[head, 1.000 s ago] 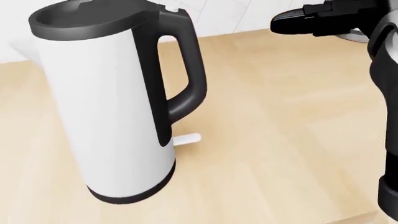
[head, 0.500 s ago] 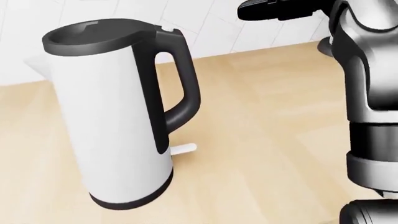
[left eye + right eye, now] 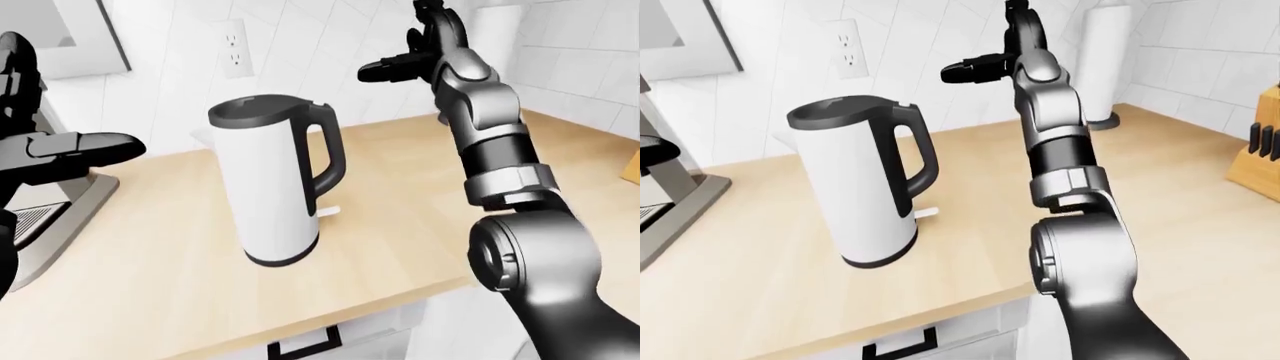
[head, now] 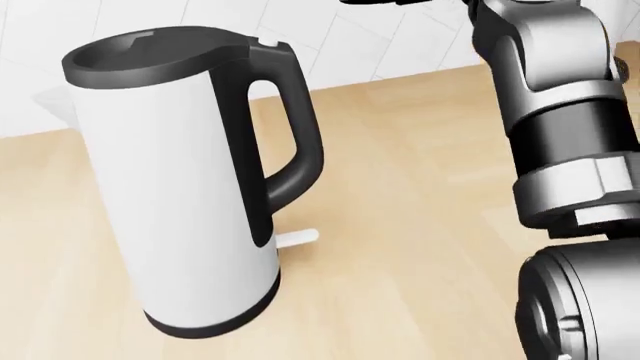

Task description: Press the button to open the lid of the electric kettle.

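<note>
While I look down over both arms, the counter (image 3: 420,202) fills most of my eye views, pale wood running from left to right under a white tiled wall (image 3: 920,45). My right arm (image 3: 1060,157) comes up from the bottom of the right-eye view and reaches high, its forearm upright. Left of it stands the kettle (image 3: 275,184), upright on the counter, white body, black rim and base, its black handle (image 4: 295,120) turned to the view's right. The lid looks shut; I cannot make out the button clearly, only a small white mark at the top of the handle. A small white tab (image 4: 297,239) sticks out at the base, under the handle.

My right hand (image 3: 405,64) hangs above the kettle and to its right, well apart from it, fingers spread and holding nothing. My left hand (image 3: 70,146) hovers at the left edge of the left-eye view, left of the kettle, fingers stretched flat and empty. An outlet (image 3: 237,49) sits on the wall above the kettle.
</note>
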`<state>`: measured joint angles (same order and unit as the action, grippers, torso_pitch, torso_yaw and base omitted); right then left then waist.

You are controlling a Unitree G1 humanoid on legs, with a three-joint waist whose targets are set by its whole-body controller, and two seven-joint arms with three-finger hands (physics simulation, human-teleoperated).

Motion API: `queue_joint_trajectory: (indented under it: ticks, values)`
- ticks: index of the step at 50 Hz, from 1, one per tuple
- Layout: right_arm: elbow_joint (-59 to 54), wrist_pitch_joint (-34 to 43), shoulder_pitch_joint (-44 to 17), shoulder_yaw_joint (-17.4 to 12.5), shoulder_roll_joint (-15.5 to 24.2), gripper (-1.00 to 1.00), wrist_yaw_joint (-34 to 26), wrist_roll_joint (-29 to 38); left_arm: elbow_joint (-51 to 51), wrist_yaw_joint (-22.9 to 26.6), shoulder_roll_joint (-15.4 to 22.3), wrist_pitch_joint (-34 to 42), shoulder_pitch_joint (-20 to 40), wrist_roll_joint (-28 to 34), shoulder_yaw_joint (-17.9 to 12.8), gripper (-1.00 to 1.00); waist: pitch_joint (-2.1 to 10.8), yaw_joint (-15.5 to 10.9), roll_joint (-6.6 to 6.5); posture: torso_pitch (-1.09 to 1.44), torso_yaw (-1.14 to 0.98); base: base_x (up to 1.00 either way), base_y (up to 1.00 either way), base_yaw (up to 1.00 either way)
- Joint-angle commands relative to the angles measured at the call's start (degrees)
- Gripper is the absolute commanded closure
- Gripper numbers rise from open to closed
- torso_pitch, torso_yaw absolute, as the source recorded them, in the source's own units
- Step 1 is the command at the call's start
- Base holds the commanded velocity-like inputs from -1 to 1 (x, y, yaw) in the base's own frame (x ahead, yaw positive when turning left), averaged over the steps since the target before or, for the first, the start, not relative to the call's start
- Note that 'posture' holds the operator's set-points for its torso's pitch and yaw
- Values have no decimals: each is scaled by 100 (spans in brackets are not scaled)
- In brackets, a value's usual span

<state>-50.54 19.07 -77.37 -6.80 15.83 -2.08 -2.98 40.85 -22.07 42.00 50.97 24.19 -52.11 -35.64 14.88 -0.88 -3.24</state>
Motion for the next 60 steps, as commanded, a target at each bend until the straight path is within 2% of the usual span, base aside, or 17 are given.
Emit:
queue_joint_trajectory:
  ticks: [1,6,18,40,52,60]
  values:
    - [-88,-408,-347,55,23,-100,31,75,34,-17,114,-136,125,5,-82,-100,64,1,-16,-40,0,0,0,0]
    - [-561,-502,-671,-31,-80,-100,17,-24,30,-44,136,-137,134,-38,-85,-100,64,5,-31,-40,0,0,0,0]
    - [-1555,-887,-1271,-11,-275,-100,1,-37,23,-19,115,-193,80,2,-64,-100,45,19,-72,-40,0,0,0,0]
    - [-2084,-1154,-1430,-1,-537,-100,132,389,39,-25,120,-166,82,-14,-99,-100,28,10,-113,-40,0,0,0,0]
    - [-2177,-996,-1500,-198,-675,-100,61,209,34,-56,150,-178,67,-74,-130,-100,37,1,-119,-40,0,0,0,0]
    - [-2130,-910,-1564,-172,-751,-100,44,101,46,-76,150,-184,50,-102,-133,-100,41,-2,-121,-40,0,0,0,0]
